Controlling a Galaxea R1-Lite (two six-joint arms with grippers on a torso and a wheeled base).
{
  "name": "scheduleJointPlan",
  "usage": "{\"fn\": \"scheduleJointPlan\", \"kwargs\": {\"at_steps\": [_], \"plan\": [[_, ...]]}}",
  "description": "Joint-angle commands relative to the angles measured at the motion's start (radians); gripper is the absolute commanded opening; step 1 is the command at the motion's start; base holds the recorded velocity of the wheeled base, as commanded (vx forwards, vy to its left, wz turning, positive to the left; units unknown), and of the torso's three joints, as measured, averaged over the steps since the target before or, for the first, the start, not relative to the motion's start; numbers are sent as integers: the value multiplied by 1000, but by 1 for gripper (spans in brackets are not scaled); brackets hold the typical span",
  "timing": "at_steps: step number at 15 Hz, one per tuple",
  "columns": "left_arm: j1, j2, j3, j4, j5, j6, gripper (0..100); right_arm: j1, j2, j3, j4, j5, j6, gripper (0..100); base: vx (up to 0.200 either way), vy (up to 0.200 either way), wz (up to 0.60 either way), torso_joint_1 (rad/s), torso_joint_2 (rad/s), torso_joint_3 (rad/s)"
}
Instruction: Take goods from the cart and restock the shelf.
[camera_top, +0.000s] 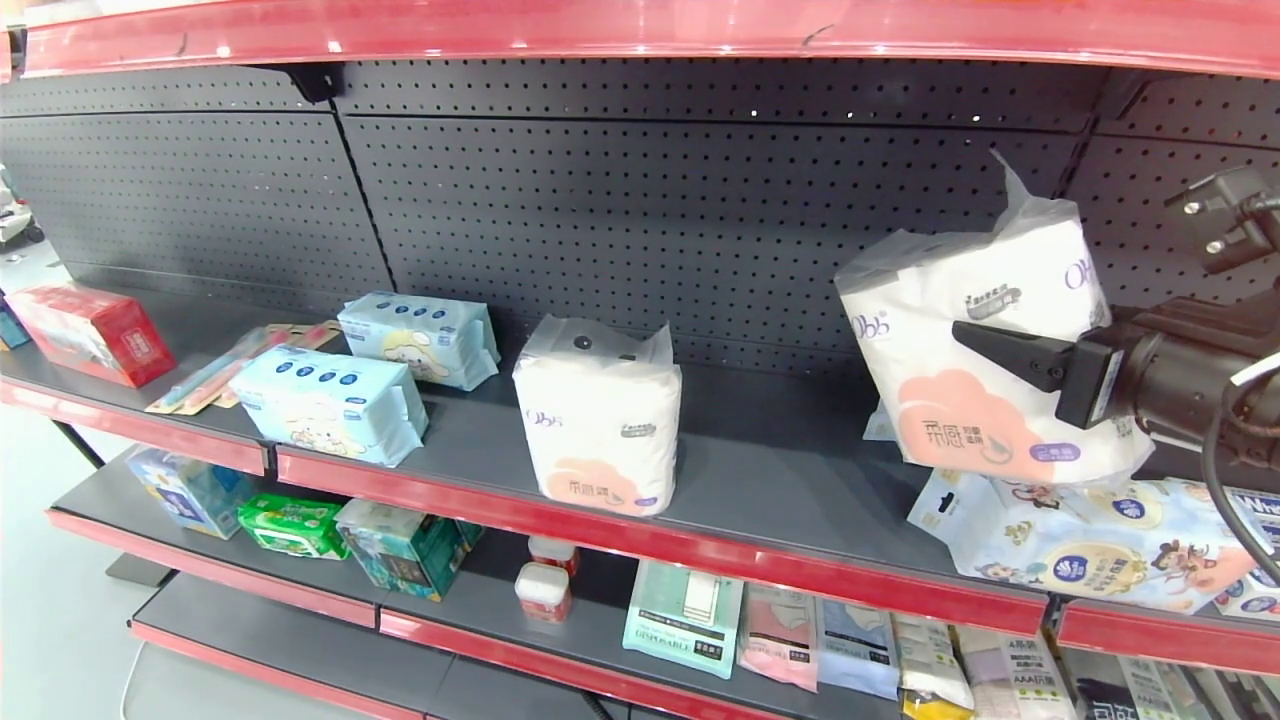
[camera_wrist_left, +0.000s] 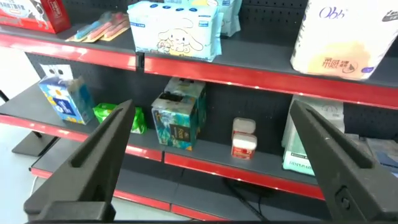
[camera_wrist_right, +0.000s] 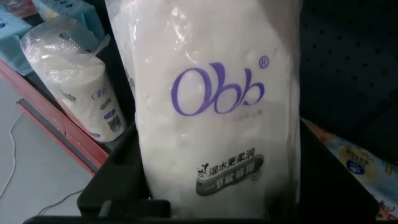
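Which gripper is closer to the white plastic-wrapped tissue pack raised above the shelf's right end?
Right. The right gripper clamps that white plastic-wrapped tissue pack; the left gripper hangs open before the lower shelves, apart from it.

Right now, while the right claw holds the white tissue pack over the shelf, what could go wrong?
1. The white tissue pack hangs tilted in the right claw above a flat printed pack. Released there, it may land on that soft pack and topple.
2. A standing white pack is near the shelf's red front edge. A sideways sweep with the load could push it off.
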Motion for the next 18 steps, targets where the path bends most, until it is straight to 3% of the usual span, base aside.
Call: {"fn": "scheduleJointPlan", "kwargs": {"at_steps": [1, 7, 10, 15, 16, 18], "plan": [[0, 0, 1, -2, -1, 0, 100, 1, 6, 2, -1, 2, 1, 0, 0, 0, 0, 0, 0, 0], [0, 0, 1, -2, -1, 3, 100, 30, 63, -29, -20, 4, 30, 0, 0, 0, 0, 0, 0, 0], [0, 0, 1, -2, -1, 3, 100, 51, 191, -29, -195, 4, 68, 0, 0, 0, 0, 0, 0, 0], [0, 0, 1, -2, -1, 3, 100, 101, 296, -43, -291, 28, 176, 0, 0, 0, 0, 0, 0, 0], [0, 0, 1, -2, -1, 3, 100, 90, 382, -55, -411, 30, 185, 0, 0, 0, 0, 0, 0, 0], [0, 0, 1, -2, -1, 3, 100, 88, 483, -95, -509, 70, 185, 0, 0, 0, 0, 0, 0, 0]]}}
